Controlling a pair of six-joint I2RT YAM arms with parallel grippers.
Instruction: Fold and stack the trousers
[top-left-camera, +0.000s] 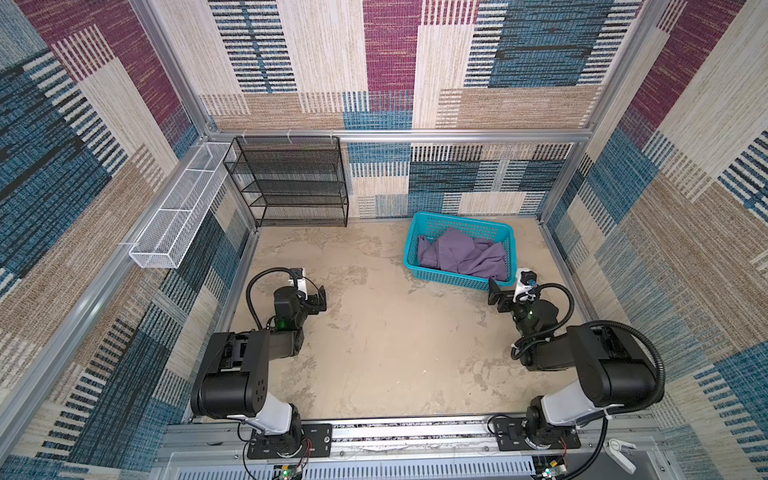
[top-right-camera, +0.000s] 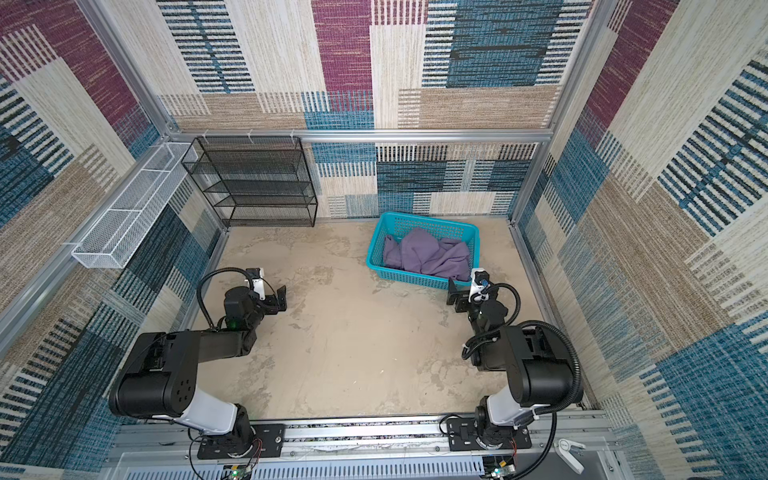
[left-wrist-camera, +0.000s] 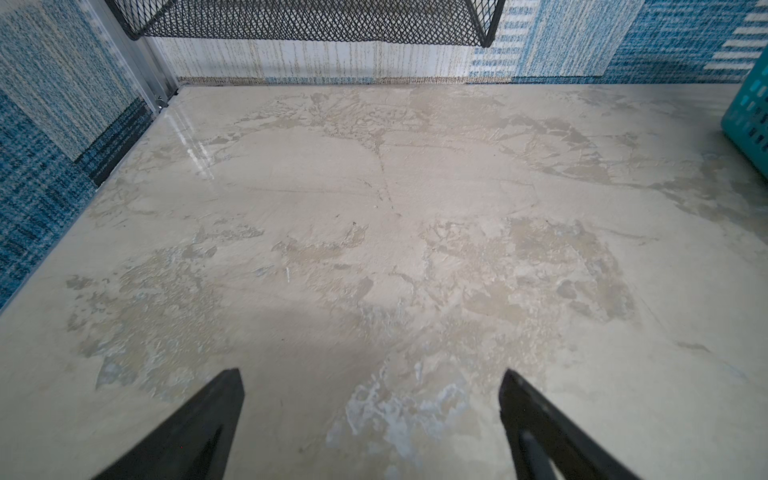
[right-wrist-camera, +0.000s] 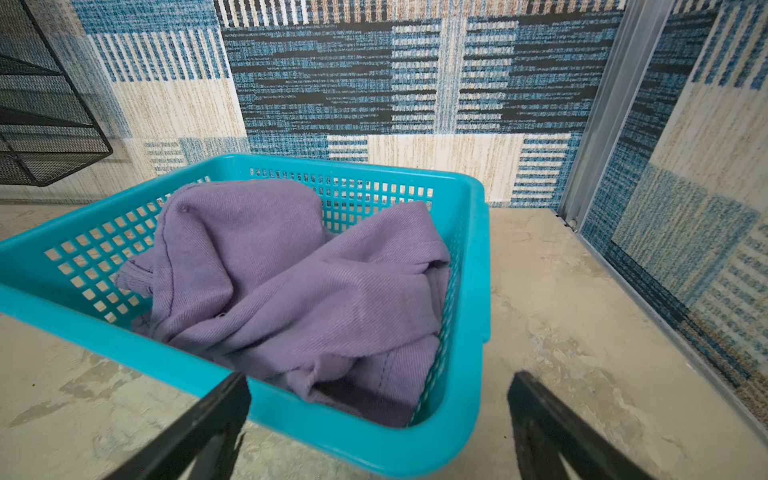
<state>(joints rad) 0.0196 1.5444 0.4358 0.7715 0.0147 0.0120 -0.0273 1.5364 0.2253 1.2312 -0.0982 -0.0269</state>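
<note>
Poised over the bare beige tabletop (left-wrist-camera: 374, 187), the black left gripper (left-wrist-camera: 372, 374) stands wide open and empty. Crumpled muted-purple cloth trousers (right-wrist-camera: 291, 282) lie inside the teal perforated plastic basket (right-wrist-camera: 476, 257), just ahead of the equally open, empty right gripper (right-wrist-camera: 379, 376). Advisable: reach over the basket's near rim, pinch a raised fold, and lift it clear.

1. This is a robotics lab test cell: an aluminium profile frame (top-left-camera: 374, 135) boxes in the workspace.
2. Carpet-patterned wall panels (top-left-camera: 390, 50) line the three visible sides.
3. A left arm (top-left-camera: 232, 382) and a right arm (top-left-camera: 611, 370) are mounted on a slotted rail (top-left-camera: 415, 432).
4. Staged props stand on or hang around the mottled beige surface (top-left-camera: 395, 353): a black mesh rack (top-left-camera: 291, 183), a white mesh tray (top-left-camera: 174, 216) and a teal basket (top-left-camera: 461, 220) holding crumpled trousers (top-left-camera: 461, 253).
</note>
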